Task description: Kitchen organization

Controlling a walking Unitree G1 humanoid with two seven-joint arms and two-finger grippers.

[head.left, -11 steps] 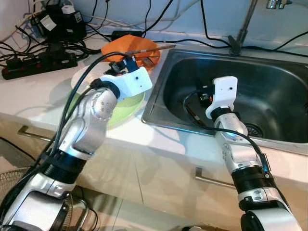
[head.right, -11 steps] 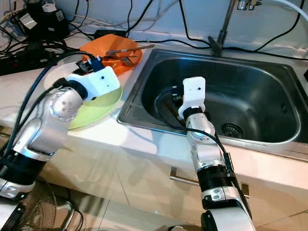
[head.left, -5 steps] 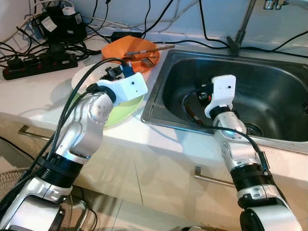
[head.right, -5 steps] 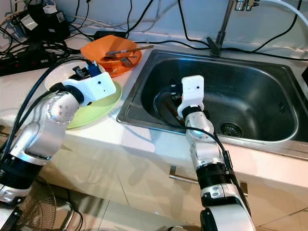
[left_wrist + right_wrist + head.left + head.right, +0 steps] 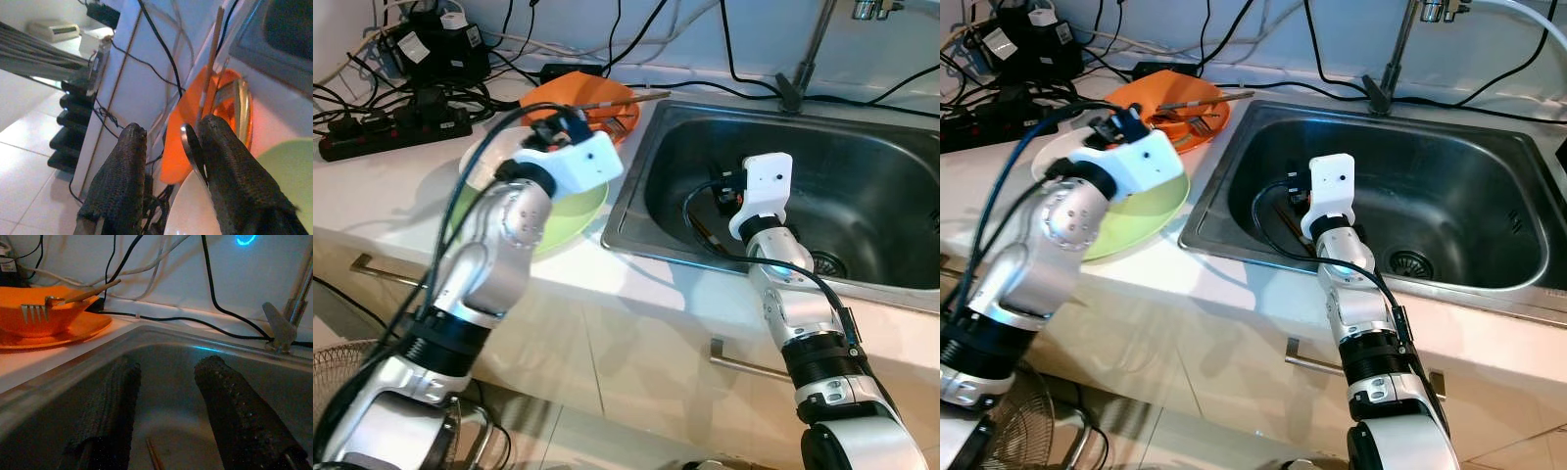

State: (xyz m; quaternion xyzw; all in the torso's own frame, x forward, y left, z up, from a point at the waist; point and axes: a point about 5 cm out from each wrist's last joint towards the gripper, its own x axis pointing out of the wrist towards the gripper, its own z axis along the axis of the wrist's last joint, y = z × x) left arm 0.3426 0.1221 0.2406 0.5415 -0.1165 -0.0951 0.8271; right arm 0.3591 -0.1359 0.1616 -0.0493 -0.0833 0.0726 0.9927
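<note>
The white bench (image 5: 372,196) runs along the wall, and a big steel sink (image 5: 862,186) is set into its right part. A tap (image 5: 803,59) stands at the far side of the sink. On the left of the sink lies a green plate (image 5: 573,211) with a white plate (image 5: 195,210) on it. Just beyond them sits an orange bowl (image 5: 607,103) with a fork (image 5: 36,308) and a brown stick (image 5: 636,97) in it. Black wires and a power strip (image 5: 386,132) lie at the far left.

The left gripper (image 5: 168,161) is above the plates, its jaws apart, with a spoon (image 5: 191,149) against one finger. The right gripper (image 5: 164,406) is down inside the sink, its jaws apart, holding nothing.
</note>
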